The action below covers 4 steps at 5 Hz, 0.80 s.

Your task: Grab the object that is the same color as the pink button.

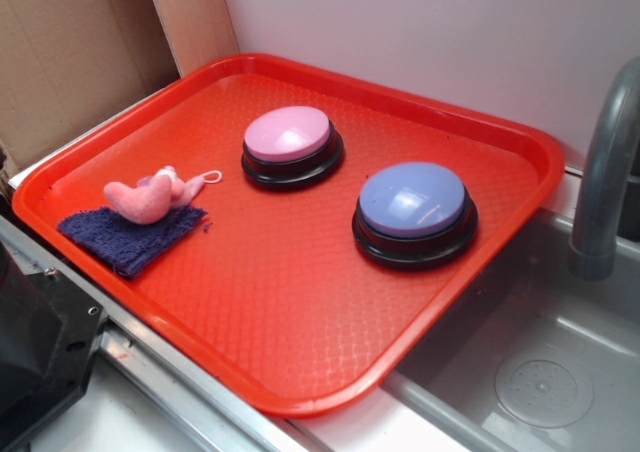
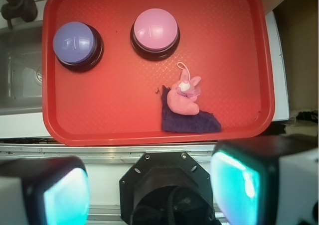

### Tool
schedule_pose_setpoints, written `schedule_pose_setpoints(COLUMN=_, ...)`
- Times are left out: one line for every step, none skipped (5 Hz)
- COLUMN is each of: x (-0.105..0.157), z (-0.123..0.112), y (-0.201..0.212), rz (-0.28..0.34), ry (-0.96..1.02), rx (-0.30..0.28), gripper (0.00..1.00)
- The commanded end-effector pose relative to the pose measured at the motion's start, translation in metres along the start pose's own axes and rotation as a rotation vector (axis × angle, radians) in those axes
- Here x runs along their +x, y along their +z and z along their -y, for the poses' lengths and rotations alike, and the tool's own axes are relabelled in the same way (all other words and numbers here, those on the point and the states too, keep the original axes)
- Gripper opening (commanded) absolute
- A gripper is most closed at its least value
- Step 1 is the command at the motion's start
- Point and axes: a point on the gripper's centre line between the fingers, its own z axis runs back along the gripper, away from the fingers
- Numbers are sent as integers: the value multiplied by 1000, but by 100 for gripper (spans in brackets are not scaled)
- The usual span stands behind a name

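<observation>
The pink plush toy [image 1: 148, 196] [image 2: 183, 96], fuzzy with a thin white loop string, lies on a dark blue cloth [image 1: 130, 234] [image 2: 189, 120] at the tray's near left edge. The pink button [image 1: 289, 144] [image 2: 155, 32] stands further in on the red tray [image 1: 280, 302] [image 2: 99, 105]. My gripper [image 2: 149, 187] shows in the wrist view, high above the robot base and outside the tray's edge. It is open, its two teal pads [image 2: 65, 197] wide apart with nothing between them. The gripper just shows at the top left corner of the exterior view.
A lavender-blue button [image 1: 413, 212] [image 2: 76, 45] sits beside the pink one. A metal sink [image 1: 540, 372] [image 2: 20, 70] with a grey faucet [image 1: 605, 172] adjoins the tray. Cardboard [image 1: 80, 52] stands behind. The black robot base [image 2: 167, 190] is below the gripper.
</observation>
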Motion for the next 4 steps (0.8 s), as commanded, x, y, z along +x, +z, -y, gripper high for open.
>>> schedule_pose_setpoints(x=0, z=0, y=0, rz=0, ry=0, rx=0, gripper=100)
schedule_pose_setpoints(x=2, z=-15, y=-21, rz=25, ry=129, rx=-37, gripper=100)
schedule_pose_setpoints(x=-4, z=-22, y=-41, rz=46, ry=243, rx=-16, gripper=100)
schedule_pose_setpoints(x=-2, z=-24, y=-75, rz=45, ry=322, rx=11, gripper=100)
